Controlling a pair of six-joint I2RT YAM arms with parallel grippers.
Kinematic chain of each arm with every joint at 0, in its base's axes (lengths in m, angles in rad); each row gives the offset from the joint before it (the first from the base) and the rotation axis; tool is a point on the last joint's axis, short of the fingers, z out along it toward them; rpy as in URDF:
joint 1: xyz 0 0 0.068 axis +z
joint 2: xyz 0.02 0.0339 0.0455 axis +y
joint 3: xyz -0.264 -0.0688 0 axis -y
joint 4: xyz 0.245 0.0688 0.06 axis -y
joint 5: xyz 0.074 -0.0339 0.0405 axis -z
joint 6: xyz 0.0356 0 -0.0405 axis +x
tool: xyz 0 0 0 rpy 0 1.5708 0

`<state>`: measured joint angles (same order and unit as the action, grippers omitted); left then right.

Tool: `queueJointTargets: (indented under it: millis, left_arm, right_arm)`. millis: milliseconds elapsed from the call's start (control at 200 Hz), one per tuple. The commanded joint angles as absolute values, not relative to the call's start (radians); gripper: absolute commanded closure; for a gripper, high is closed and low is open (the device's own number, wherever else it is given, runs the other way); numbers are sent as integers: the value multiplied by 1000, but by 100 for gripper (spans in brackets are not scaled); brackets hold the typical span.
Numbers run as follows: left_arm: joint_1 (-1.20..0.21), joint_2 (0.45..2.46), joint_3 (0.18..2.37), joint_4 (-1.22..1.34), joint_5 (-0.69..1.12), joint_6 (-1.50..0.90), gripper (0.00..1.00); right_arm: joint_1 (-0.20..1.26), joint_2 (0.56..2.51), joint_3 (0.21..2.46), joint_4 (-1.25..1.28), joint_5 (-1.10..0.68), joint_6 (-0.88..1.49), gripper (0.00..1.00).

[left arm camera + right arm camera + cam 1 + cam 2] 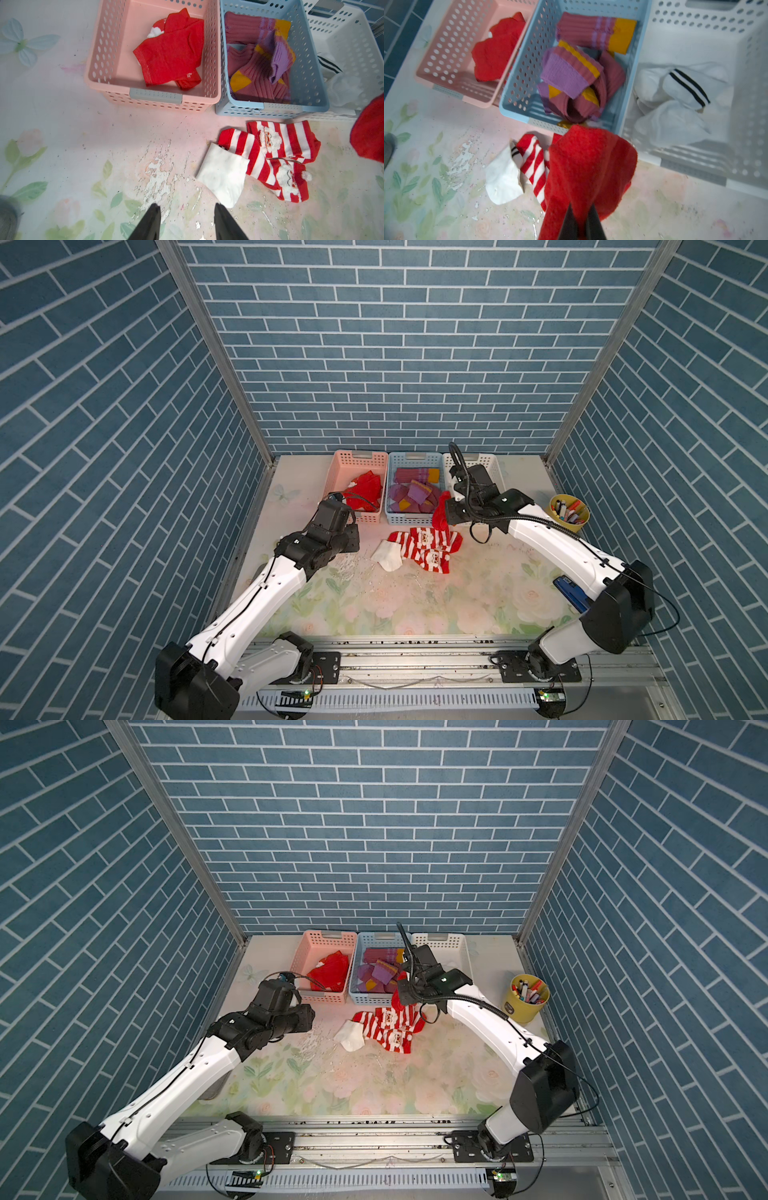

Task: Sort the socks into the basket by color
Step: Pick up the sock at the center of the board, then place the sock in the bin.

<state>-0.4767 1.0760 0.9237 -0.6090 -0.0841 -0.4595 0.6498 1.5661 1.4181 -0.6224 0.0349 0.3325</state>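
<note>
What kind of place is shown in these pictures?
Probably a robot test booth, not a real home: the blue brick walls look like printed panels in a metal frame, the left arm and right arm are mounted on a rail, and the tabletop is flower-printed.

The left gripper (187, 209) is held with fingers (149, 224) apart; the right gripper (581, 209) is clamped on a plain red fabric sock (591, 170).

red sock (589, 170): fuzzy, matt cloth
purple socks (571, 76): ribbed knit cloth, matt
white sock (222, 176): smooth soft cloth
pink basket (108, 41): smooth perforated plastic, slight sheen
tabletop (83, 145): floral printed covering, scuffed, flaking in patches
rail (415, 659): bare scratched metal
</note>
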Motion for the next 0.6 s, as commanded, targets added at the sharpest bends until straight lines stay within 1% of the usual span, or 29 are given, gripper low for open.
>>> queueJointTargets:
  millis: [0, 190, 285, 595]
  left_arm:
    - [-482, 1042, 891, -622, -84, -477, 52]
    - [-483, 975, 850, -603, -70, -475, 51]
    - [-482, 952, 844, -603, -66, -474, 51]
    - [-483, 948, 820, -598, -56, -484, 51]
  right_arm:
    - [657, 1639, 1516, -646, -24, 275, 100]
    - [657, 1786, 1713, -649, -84, 237, 100]
    - [658, 1869, 1825, -653, -146, 229, 100]
    - [669, 2142, 2228, -728, -239, 231, 100]
